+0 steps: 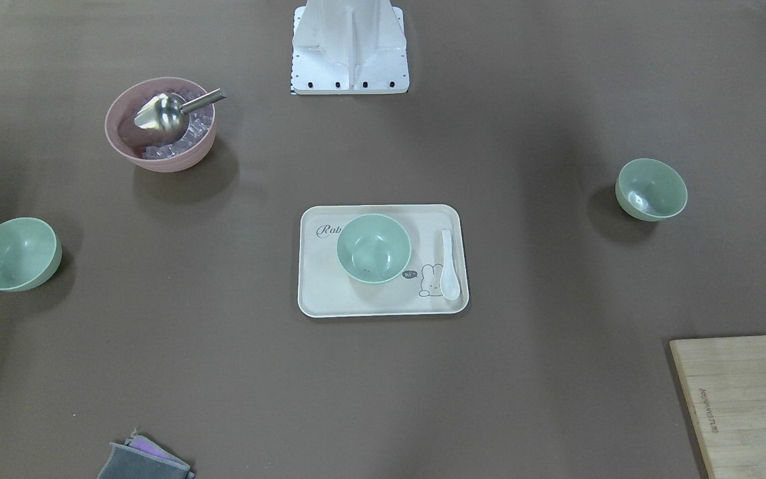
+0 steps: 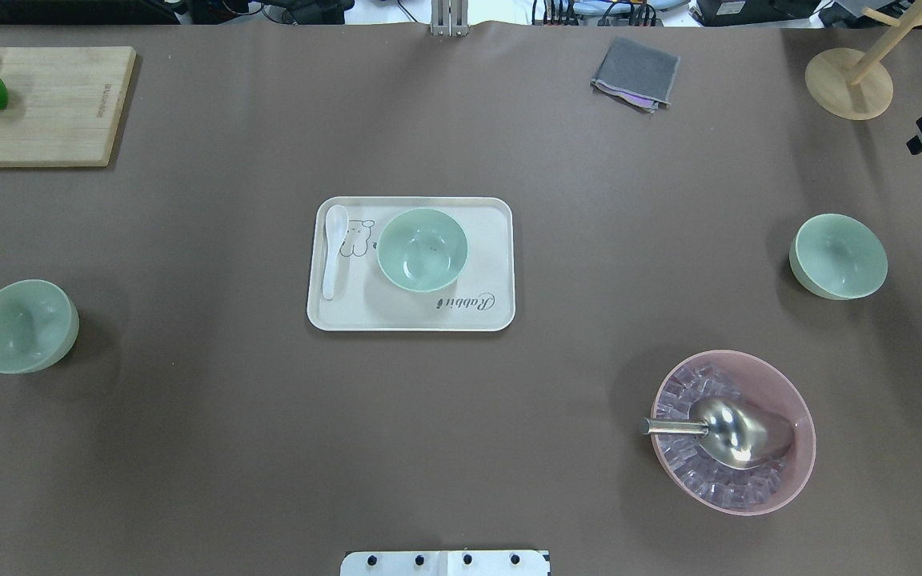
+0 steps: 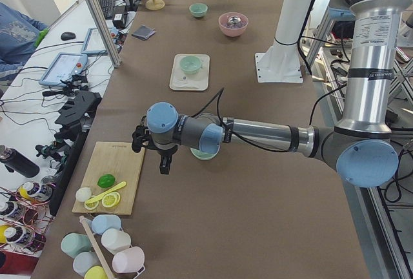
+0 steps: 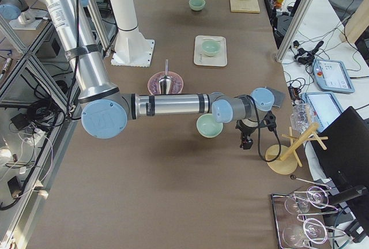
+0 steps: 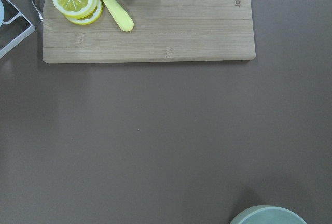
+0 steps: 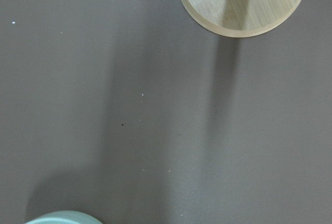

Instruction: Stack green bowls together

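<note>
As they sit apart, 3 green bowls (image 2: 422, 250), pale mint, smooth, deep-sided

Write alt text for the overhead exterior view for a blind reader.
Three green bowls sit unstacked on a table: one on a central cream tray beside a white spoon, one far left, one at right. A pink bowl of clear cubes with a metal scoop sits lower right; a cutting board upper left.
</note>
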Available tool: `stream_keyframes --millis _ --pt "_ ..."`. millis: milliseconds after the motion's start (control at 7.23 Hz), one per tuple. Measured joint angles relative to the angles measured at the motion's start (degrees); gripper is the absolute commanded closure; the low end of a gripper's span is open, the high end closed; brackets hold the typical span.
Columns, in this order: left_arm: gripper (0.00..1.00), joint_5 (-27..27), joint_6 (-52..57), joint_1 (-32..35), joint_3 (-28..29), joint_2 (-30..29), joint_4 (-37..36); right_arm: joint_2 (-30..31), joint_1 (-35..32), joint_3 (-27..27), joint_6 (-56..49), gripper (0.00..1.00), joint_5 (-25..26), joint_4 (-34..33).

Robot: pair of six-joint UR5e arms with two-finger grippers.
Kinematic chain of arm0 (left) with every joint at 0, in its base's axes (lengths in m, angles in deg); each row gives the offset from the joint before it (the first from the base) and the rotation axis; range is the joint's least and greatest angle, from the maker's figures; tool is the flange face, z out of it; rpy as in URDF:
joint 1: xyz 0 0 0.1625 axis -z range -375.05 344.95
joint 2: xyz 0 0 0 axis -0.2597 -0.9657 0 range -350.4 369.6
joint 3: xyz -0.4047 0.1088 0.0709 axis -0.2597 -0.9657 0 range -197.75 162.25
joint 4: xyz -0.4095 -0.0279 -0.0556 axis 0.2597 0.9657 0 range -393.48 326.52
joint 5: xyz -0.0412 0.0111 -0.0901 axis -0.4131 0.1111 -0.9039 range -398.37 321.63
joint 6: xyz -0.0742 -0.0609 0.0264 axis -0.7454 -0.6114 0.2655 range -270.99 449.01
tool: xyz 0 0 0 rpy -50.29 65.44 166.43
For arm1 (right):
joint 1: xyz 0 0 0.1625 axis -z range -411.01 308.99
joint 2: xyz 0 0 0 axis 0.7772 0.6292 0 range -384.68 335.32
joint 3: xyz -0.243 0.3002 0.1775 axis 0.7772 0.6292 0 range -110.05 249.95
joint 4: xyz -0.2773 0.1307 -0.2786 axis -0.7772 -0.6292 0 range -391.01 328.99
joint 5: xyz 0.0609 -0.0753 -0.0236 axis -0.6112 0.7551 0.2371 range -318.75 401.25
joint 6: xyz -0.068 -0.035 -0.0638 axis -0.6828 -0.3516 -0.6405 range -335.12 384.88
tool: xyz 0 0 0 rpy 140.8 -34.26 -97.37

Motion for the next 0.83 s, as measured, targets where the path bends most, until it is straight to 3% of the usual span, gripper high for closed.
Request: stream_keyframes --millis 553,830 --pt "0.02 0.4 -3.0 -0.1 0.0 -0.4 0.4 3.1 -0.2 -0.3 0.2 0.0 4.2 7.6" --pt "0.02 4.5 -0.6 -0.2 -0.3 -0.4 0.4 5.5 -0.2 -0.2 2.2 0.0 3.7 12.9"
